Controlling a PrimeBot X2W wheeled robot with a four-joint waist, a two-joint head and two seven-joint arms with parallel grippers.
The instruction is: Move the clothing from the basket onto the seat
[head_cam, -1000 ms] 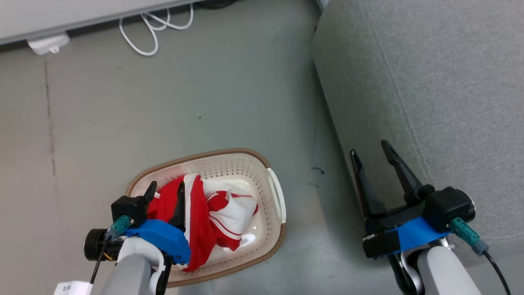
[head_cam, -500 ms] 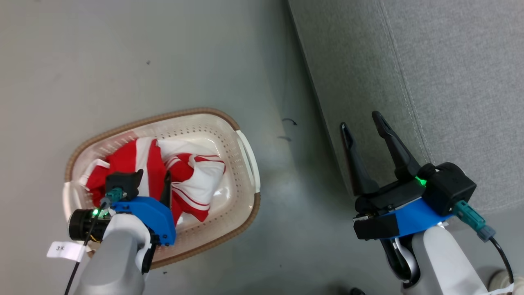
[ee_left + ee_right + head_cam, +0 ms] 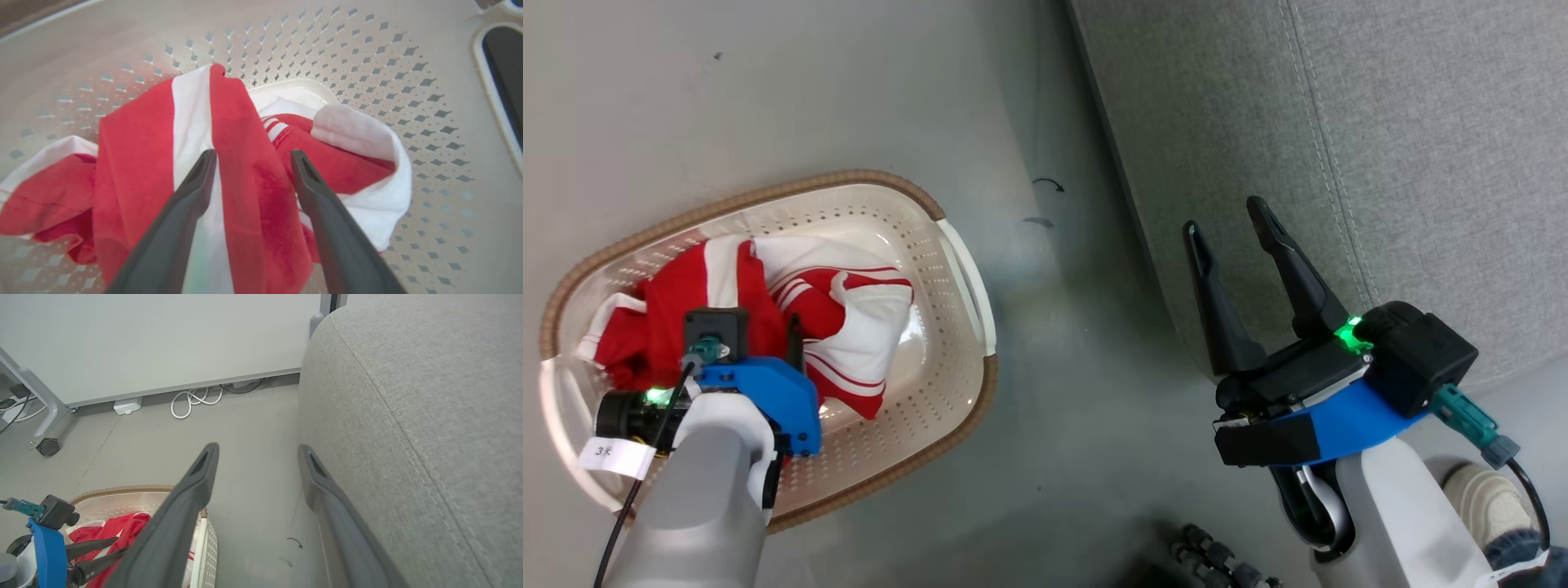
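The basket sits on the grey floor. It is cream-white with little holes in its sides, a brown rim and a white handle. Both bits of clothing are inside it, all bunched up. The red garment with the white stripe lies on the left side of the basket. The white garment with thin red stripes lies just beside it on the right, and the two touch. Some of the basket's bottom shows bare near the handle.

The left pincer points down into the basket. It is spread wide and holds nothing. Its two dark fingers stand on either side of a raised fold of the red garment. I cannot tell if the tips touch the cloth.

The right pincer is also spread wide with nothing in it. It hangs beside the front edge of the big grey seat, well apart from the basket. The part of the seat that shows has a stitched seam and no clothing on it.
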